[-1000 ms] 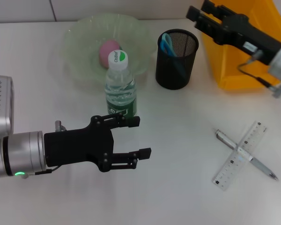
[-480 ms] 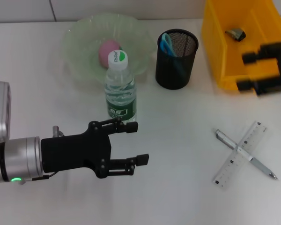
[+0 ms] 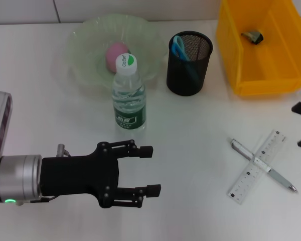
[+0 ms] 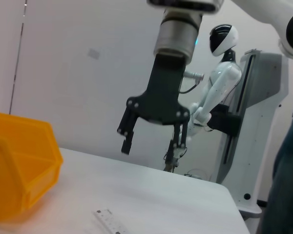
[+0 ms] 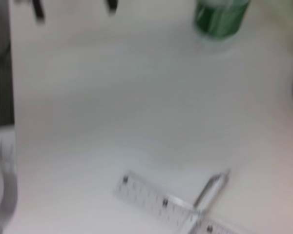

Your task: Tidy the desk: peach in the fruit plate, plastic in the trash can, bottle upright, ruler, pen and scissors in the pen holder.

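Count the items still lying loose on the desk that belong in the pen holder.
2: the ruler and the pen, crossed over each other on the desk's right side. The pen holder already holds blue-handled items.

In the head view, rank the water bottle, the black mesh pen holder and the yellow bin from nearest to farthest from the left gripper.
From the left gripper, open above the desk:
1. Clear plastic water bottle, upright just beyond it.
2. Black mesh pen holder, farther back, toward the right.
3. Yellow plastic bin, at the far right corner.

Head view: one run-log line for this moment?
peach in fruit plate | plastic in trash can | bottle upright | pen across ruler | left gripper open | right gripper open
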Robot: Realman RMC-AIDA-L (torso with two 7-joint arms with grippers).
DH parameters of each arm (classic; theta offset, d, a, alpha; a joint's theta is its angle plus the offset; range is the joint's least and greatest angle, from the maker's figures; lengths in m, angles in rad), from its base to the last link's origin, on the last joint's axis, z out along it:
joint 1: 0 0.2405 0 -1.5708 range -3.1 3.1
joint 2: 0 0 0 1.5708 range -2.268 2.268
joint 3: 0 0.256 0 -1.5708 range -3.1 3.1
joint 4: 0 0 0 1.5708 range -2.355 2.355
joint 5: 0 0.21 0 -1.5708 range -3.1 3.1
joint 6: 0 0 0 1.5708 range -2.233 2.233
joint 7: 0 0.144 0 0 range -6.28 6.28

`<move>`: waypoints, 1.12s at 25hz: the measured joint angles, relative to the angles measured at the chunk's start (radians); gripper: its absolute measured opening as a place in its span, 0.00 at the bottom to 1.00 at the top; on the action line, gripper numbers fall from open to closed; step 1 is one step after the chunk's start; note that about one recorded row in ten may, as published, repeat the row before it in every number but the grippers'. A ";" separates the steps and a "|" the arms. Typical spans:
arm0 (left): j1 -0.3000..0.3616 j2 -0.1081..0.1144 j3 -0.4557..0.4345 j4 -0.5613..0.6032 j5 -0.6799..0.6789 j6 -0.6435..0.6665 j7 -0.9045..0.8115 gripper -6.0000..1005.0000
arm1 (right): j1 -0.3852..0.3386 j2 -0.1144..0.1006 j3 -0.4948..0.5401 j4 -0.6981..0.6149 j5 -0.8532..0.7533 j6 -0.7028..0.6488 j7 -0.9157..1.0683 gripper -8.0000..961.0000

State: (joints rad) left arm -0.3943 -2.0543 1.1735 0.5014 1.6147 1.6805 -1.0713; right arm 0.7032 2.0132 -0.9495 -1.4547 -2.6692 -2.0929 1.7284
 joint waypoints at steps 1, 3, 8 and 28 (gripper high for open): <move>-0.001 0.001 0.000 0.000 0.000 0.004 -0.004 0.80 | 0.004 0.007 -0.038 -0.001 -0.024 0.004 -0.023 0.79; -0.001 0.001 -0.002 -0.001 0.000 0.009 -0.008 0.80 | 0.008 0.019 -0.102 -0.007 -0.053 0.018 -0.066 0.79; -0.003 -0.002 -0.017 -0.005 -0.006 0.004 -0.009 0.80 | 0.007 0.043 -0.234 -0.009 -0.108 0.090 -0.176 0.79; 0.005 -0.008 -0.068 -0.009 -0.010 -0.055 -0.135 0.80 | -0.005 0.064 -0.402 0.213 -0.173 0.334 -0.549 0.77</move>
State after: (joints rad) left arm -0.3896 -2.0623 1.1056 0.4921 1.6049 1.6259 -1.2060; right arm 0.6983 2.0770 -1.3514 -1.2413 -2.8427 -1.7587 1.1798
